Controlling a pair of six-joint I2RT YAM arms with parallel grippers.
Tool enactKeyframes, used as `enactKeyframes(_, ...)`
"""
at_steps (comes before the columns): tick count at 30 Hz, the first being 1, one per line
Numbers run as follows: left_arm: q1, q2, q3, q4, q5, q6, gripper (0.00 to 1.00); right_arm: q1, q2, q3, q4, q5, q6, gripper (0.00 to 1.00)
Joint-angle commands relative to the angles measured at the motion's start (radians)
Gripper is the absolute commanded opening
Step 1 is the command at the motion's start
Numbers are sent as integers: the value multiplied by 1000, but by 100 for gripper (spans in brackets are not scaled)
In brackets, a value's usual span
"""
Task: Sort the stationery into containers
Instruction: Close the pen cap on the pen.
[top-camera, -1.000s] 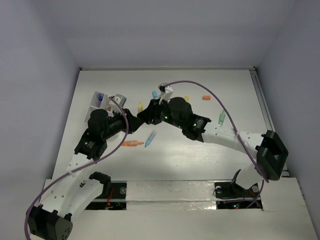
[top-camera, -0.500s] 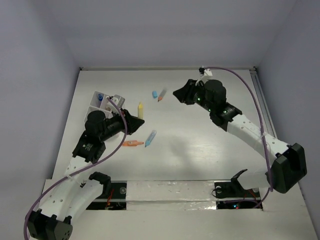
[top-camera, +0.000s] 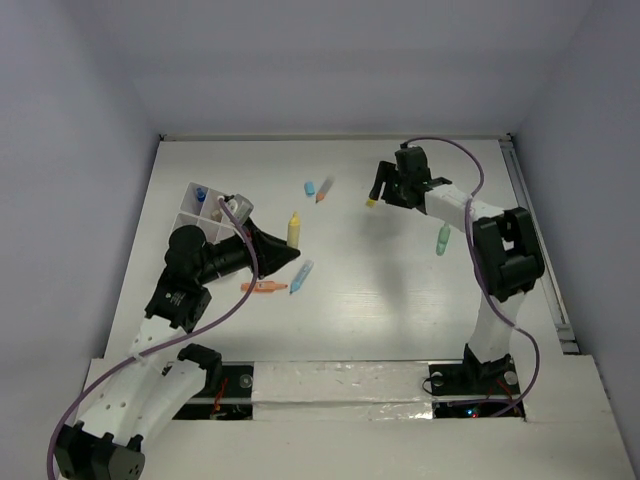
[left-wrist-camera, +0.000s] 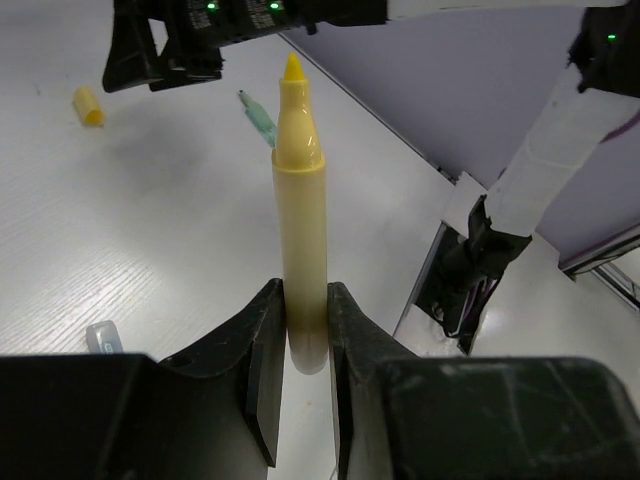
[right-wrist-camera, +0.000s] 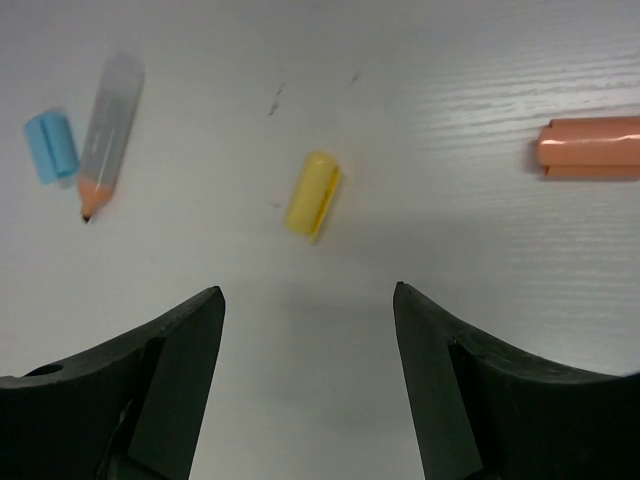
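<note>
In the tightly clamped left gripper (left-wrist-camera: 303, 335) stands a yellow marker (left-wrist-camera: 300, 200), its tip pointing away from the wrist. Just ahead of the right gripper (right-wrist-camera: 305, 295), jaws apart, lies a yellow cap (right-wrist-camera: 313, 192).

White links (top-camera: 125, 388), black motor joints (top-camera: 190, 248) — purple cables (top-camera: 232, 303), small green lights (left-wrist-camera: 210, 5).

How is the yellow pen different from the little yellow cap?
The yellow pen is long; the yellow cap is short and stubby. The pen is gripped in the left end effector, its tip bare; the cap lies loose on the table, below the open right end effector. Both are yellow.
</note>
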Motion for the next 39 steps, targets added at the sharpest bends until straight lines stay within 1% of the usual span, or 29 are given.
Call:
enactKeyframes(1, 6, -18, -3, 90, 78, -18, 0, -21, 68, 126, -3, -2, 16, 74)
enactKeyframes(2, 6, -19, -2, 90, 79, -20, 0, -21, 85, 142, -1, -3, 20, 74)
enactKeyframes(5, 6, -21, -3, 91, 84, -20, 0, -30, 155, 214, -17, -3, 40, 67)
enactKeyframes(7, 6, -21, -3, 91, 81, -20, 0, -31, 198, 247, -15, -3, 65, 65)
enactKeyframes(9, 6, -21, -3, 88, 78, -18, 0, -31, 223, 264, -12, -41, 74, 62)
enactKeyframes(14, 6, -18, -2, 88, 78, -17, 0, -40, 283, 303, -31, -52, 99, 56)
enactKeyframes(16, 6, -16, -2, 88, 79, -17, 0, -40, 292, 301, -32, -61, 109, 51)
enactKeyframes(23, 6, -15, -3, 90, 76, -18, 0, -40, 329, 318, -47, -84, 108, 49)
enactKeyframes(25, 6, -16, -3, 90, 76, -20, 0, -40, 333, 315, -43, -91, 108, 46)
enactKeyframes(29, 6, -15, -3, 93, 76, -23, 0, -40, 338, 309, -41, -100, 108, 43)
enactKeyframes(30, 6, -15, -5, 93, 76, -23, 0, -40, 340, 309, -43, -101, 106, 43)
enactKeyframes(32, 6, -15, -5, 93, 76, -23, 0, -40, 340, 307, -51, -101, 97, 46)
enactKeyframes(33, 6, -13, -5, 96, 76, -23, 0, -40, 338, 309, -55, -100, 89, 52)
enactKeyframes(35, 6, -13, -5, 96, 76, -23, 0, -40, 333, 317, -75, -94, 60, 56)
enactKeyframes(38, 6, -15, -5, 96, 76, -23, 0, -40, 343, 356, -150, -77, -2, 58)
enactKeyframes(39, 6, -13, -5, 96, 76, -23, 0, -40, 356, 399, -176, -71, -22, 58)
